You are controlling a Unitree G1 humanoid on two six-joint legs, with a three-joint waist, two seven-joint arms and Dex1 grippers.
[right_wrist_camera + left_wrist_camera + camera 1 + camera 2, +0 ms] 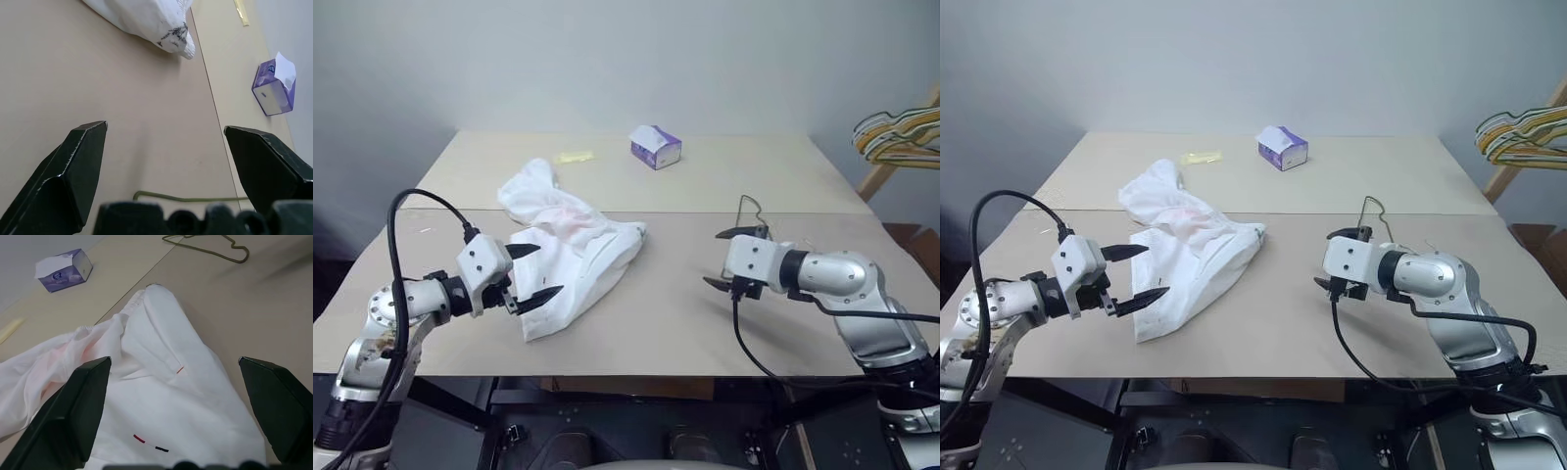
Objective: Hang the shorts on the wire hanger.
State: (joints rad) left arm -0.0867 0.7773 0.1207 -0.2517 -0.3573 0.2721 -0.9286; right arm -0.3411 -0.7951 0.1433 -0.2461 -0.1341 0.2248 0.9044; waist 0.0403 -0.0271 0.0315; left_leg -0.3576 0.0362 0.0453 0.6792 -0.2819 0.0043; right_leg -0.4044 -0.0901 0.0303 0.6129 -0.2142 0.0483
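Note:
The white shorts (573, 245) lie crumpled on the table left of centre, with faint pink stains and a small red-and-black mark (150, 443) near one hem. My left gripper (550, 269) is open and hovers just over the near left part of the shorts, holding nothing. The thin dark wire hanger (751, 204) lies flat on the table at the right, with one notched shoulder end showing. It is mostly hidden behind my right gripper (712, 258), which is open and empty just above the table and points toward the shorts.
A purple-white tissue box (656, 147) stands at the back centre of the beige table (666, 323). A small yellow strip (574, 157) lies at the back left. A bunch of yellow, green and white hangers (901, 132) hangs beyond the table's right edge.

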